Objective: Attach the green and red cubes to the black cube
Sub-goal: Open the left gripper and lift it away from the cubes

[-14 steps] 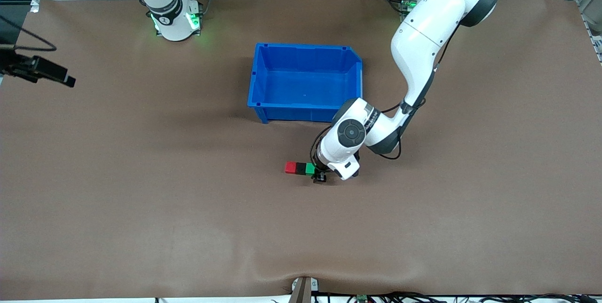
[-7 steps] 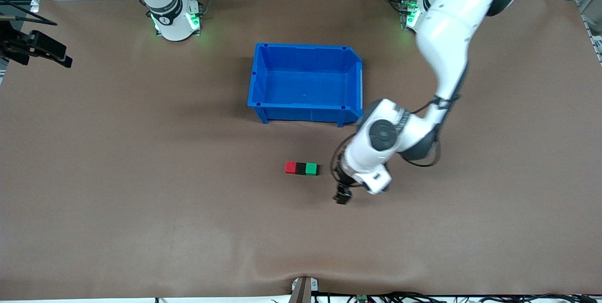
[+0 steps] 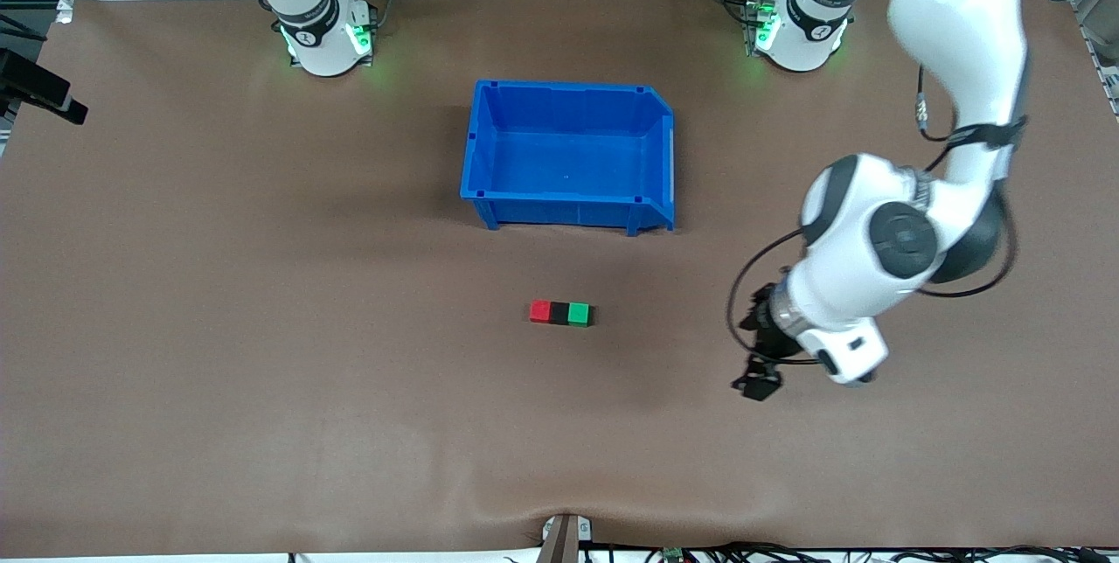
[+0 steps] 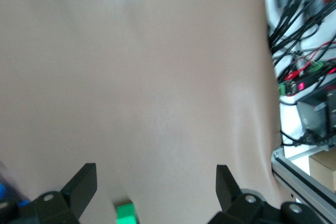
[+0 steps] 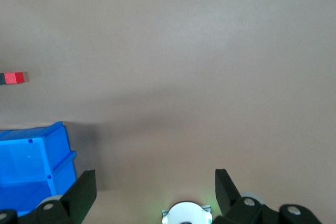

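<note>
The red cube (image 3: 540,311), the black cube (image 3: 559,312) and the green cube (image 3: 579,314) lie touching in one row on the brown table, black in the middle. My left gripper (image 3: 757,384) is open and empty, up over bare table toward the left arm's end, well apart from the row. In the left wrist view its fingers (image 4: 84,182) stand wide apart and only the green cube (image 4: 126,213) shows. My right gripper (image 5: 156,182) is open and empty, held high. The right wrist view shows the red cube (image 5: 19,77) beside the black cube (image 5: 6,78).
An empty blue bin (image 3: 568,86) stands farther from the front camera than the cube row; it also shows in the right wrist view (image 5: 31,156). The right arm's base (image 5: 186,214) is below the right gripper. Cables and frame (image 4: 304,77) lie off the table edge.
My left gripper has let go of the green cube, risen and swung away toward the left arm's end of the table. The cube row has stayed put.
</note>
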`<state>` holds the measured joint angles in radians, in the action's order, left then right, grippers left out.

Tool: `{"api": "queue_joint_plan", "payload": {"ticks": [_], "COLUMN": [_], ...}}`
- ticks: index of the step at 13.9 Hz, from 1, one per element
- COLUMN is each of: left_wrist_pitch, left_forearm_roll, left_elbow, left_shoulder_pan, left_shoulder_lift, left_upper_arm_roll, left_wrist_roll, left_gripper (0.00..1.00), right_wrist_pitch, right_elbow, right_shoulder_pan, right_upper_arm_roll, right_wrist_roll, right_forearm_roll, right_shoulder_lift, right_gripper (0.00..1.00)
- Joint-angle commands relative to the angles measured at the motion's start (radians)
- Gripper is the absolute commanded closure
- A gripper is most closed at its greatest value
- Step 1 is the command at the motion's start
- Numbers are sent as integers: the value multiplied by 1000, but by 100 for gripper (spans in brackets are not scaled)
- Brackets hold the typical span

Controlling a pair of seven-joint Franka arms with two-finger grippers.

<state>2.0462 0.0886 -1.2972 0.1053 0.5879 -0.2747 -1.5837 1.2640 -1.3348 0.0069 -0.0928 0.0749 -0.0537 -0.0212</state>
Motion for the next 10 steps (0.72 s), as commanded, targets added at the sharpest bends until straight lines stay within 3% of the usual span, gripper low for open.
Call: {"api": "queue_joint_plan", "payload": {"ticks": [1, 5, 7, 9, 10], "left_wrist_pitch": [-64, -257, -349, -408, -418], "left_forearm_roll": [-16, -18, -27, -30, -32], "left_elbow": [-45, -45, -48, -92, -144], "left_shoulder_pan": [-71, -133, -161, -138, -94], "left_shoulder_lift": [-117, -236, -286, -350, -405], "left_upper_arm_roll": [-15, -15, -9, 35, 93], "left_wrist_roll": [147, 376, 480, 598, 676], "left_gripper": [0, 0, 0, 0, 0], "right_wrist_pitch": [30, 43, 43, 43, 43], "right_elbow": [-84, -119, -119, -119, -118], "right_shoulder_pan": [5, -2, -10, -15, -13], "right_upper_arm_roll": [-2, 4, 37, 62, 62], "right_wrist_roll": [-13, -18, -43, -44, -44], "right_forearm_roll": [-11, 15, 34, 71, 71], "right_shoulder_lift": [70, 98, 98, 99, 98], "right_gripper": [0, 0, 0, 0, 0]}}
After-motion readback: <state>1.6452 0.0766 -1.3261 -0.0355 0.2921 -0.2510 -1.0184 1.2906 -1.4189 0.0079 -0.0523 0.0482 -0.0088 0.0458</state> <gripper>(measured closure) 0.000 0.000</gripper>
